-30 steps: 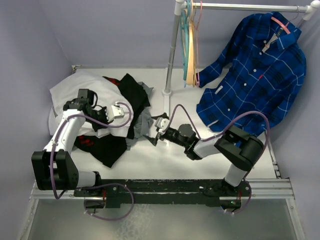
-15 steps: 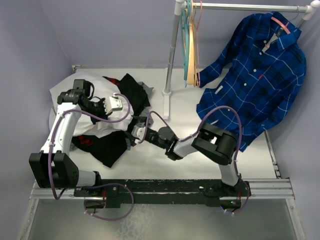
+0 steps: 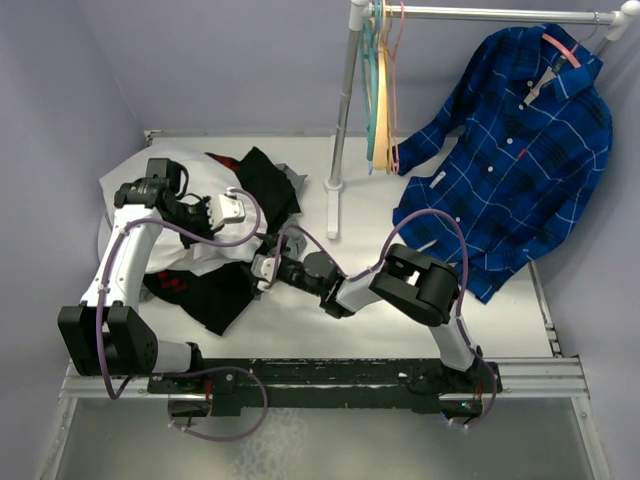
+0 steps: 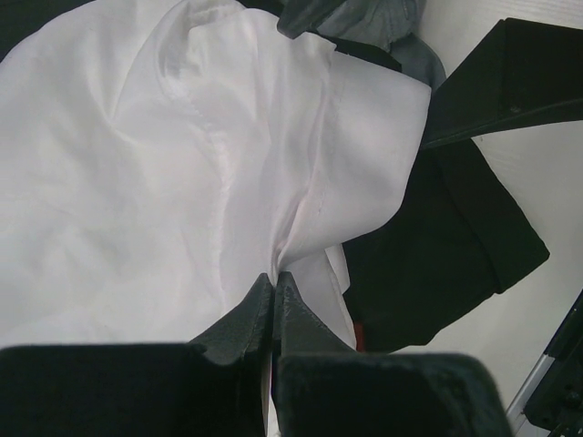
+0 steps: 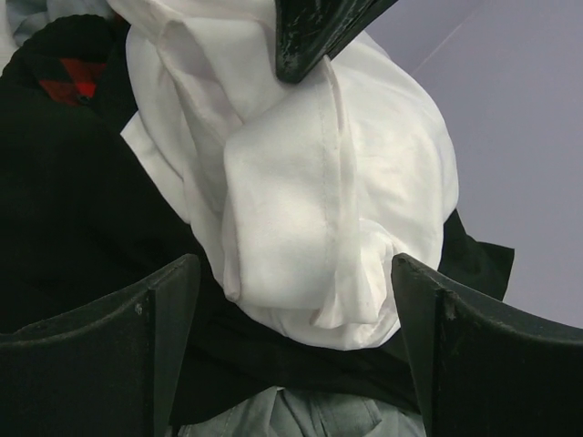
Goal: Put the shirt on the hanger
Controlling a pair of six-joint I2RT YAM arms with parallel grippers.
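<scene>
- The left tool point(image 4: 273, 278) is clenched on a pinched fold of the white shirt point(image 4: 137, 182), lifting it slightly from the heap.
- The right tool point(image 5: 291, 282) is spread wide, with a bunched roll of shirt between its fingers. It is not closed, and contact cannot be confirmed.
- The shirt lies crumpled toward the bench's point(image 3: 380, 310) far left corner, on and beside the black garment point(image 3: 215, 295).
- The pink hanger point(image 3: 394, 120) hangs bare from the rail point(image 3: 500, 13) above the far edge, well apart from the shirt.
- Progress looks early: the shirt is only gripped. Spreading it, fetching the hanger and threading the shoulders all remain.
</scene>
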